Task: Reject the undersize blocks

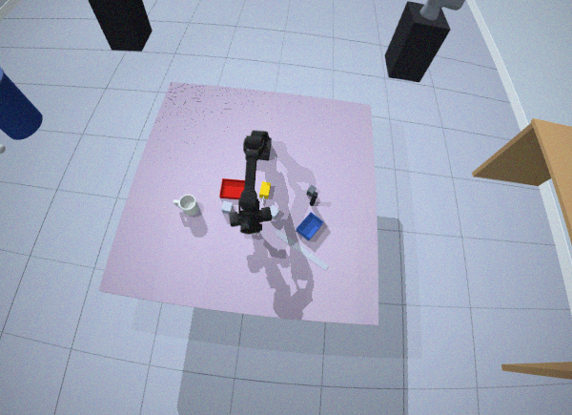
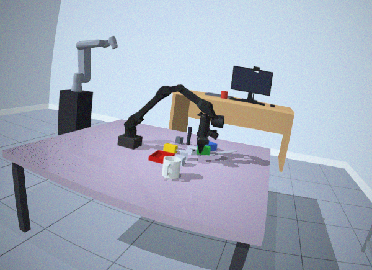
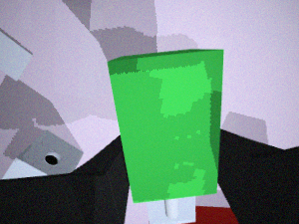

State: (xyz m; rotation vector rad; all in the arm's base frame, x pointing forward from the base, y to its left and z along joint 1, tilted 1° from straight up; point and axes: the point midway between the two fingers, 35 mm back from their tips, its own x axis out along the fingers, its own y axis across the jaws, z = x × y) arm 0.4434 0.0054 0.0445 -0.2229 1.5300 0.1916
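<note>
My gripper (image 2: 201,150) (image 3: 163,131) is shut on the green GO gauge (image 2: 206,149) (image 3: 166,129), low over the table. The gauge's pale pin (image 3: 170,208) points toward a steel block (image 3: 187,210) in line with it; whether its tip is in the hole cannot be told. A second block (image 1: 275,210) (image 2: 191,149) (image 3: 62,149) shows a dark hole and stands to one side. A third block (image 1: 227,207) (image 2: 183,159) stands beside the red reject tray (image 1: 232,189) (image 2: 156,157) (image 3: 219,216). No block shows in the visible part of the tray.
A yellow block with a pin (image 1: 265,189) (image 2: 170,148) lies near the red tray. A white mug (image 1: 188,204) (image 2: 171,167), a blue tray (image 1: 310,226) (image 2: 212,145), a grey cube (image 1: 312,189) (image 2: 179,139), a black cylinder (image 1: 313,199) (image 2: 189,136) and a pale strip (image 1: 312,259) are around.
</note>
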